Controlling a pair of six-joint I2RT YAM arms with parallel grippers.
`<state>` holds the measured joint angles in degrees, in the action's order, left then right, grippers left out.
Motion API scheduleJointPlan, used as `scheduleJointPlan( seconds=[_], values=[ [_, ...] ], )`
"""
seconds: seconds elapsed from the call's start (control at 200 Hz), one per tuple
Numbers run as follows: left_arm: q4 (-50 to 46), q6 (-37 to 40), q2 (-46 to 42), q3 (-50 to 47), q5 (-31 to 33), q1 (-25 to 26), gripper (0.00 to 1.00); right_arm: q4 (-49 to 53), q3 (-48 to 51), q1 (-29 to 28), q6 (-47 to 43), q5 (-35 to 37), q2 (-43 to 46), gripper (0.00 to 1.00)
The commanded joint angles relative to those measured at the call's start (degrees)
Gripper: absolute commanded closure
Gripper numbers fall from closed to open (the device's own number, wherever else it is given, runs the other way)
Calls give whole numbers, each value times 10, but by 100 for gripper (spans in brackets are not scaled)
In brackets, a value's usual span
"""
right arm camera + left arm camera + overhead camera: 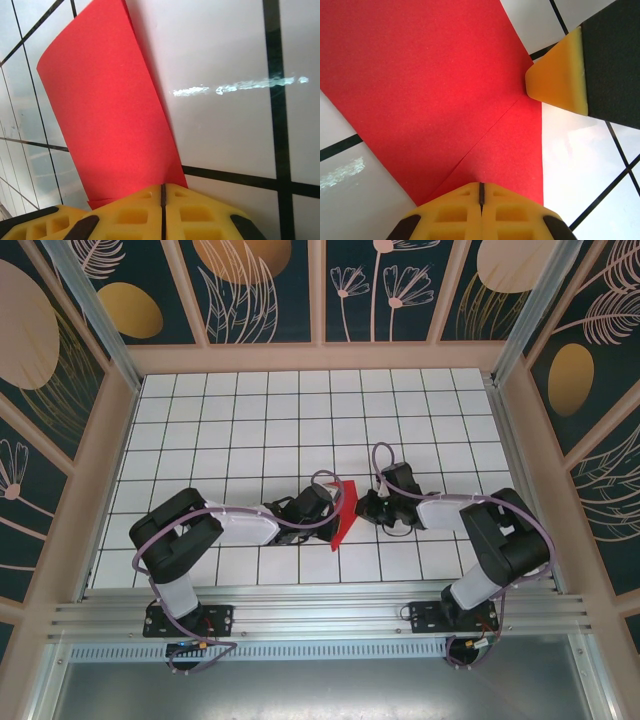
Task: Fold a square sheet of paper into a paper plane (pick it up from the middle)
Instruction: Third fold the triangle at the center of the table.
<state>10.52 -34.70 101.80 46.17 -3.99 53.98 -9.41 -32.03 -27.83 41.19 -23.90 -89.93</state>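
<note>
1. Square sheet of paper point(342, 515) is up between the two grippers, roughly mid-table over the white grid tiles point(250, 430). It's not lying flat. From above it looks like a narrow red sliver standing on edge.
2. Left gripper point(326, 508) is pinched closed on it. In the left wrist view the yellow pads point(460, 210) are pressed together with no gap, and the red sheet point(430, 85) fans out straight from between them.
3. Same view: there's a thin diagonal crease running across the paper from near the pads up toward the right edge.
4. Also there, a yellow fingertip point(557, 75) of the right gripper point(366, 506) sits right against the sheet's right edge.
5. Right gripper is clamped on the paper too. In the right wrist view its pads point(195, 210) are closed tight, and the sheet point(110, 110) rises out of them, curling up and leaning left over the tiles.
6. Both arms are bent inward, with the grippers facing each other, just beside one another, and the paper between them.
</note>
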Motion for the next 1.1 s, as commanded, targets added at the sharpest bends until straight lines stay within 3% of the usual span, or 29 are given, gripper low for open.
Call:
scheduleJointPlan(
  seconds=[0.0, 0.21, 0.565, 0.781, 0.971, 1.096],
  values=[
    [-24, 13, 11, -13, 0, -4, 100, 27, 6, 1, -15, 18, 7, 91],
    [-25, 14, 10, -12, -2, -3, 100, 25, -4, 9, -19, 6, 54, 90],
    [-24, 14, 11, -12, -5, -4, 100, -5, 14, 14, -13, 1, -2, 90],
    [-22, 9, 10, -11, -3, -3, 100, 33, 13, 12, -15, 8, 83, 90],
    [-16, 2, 10, -11, -3, -3, 100, -25, 58, -32, 45, -11, 118, 89],
    [-16, 0, 11, -9, -3, -3, 100, -56, 76, -91, 83, 10, 116, 89]
  ],
)
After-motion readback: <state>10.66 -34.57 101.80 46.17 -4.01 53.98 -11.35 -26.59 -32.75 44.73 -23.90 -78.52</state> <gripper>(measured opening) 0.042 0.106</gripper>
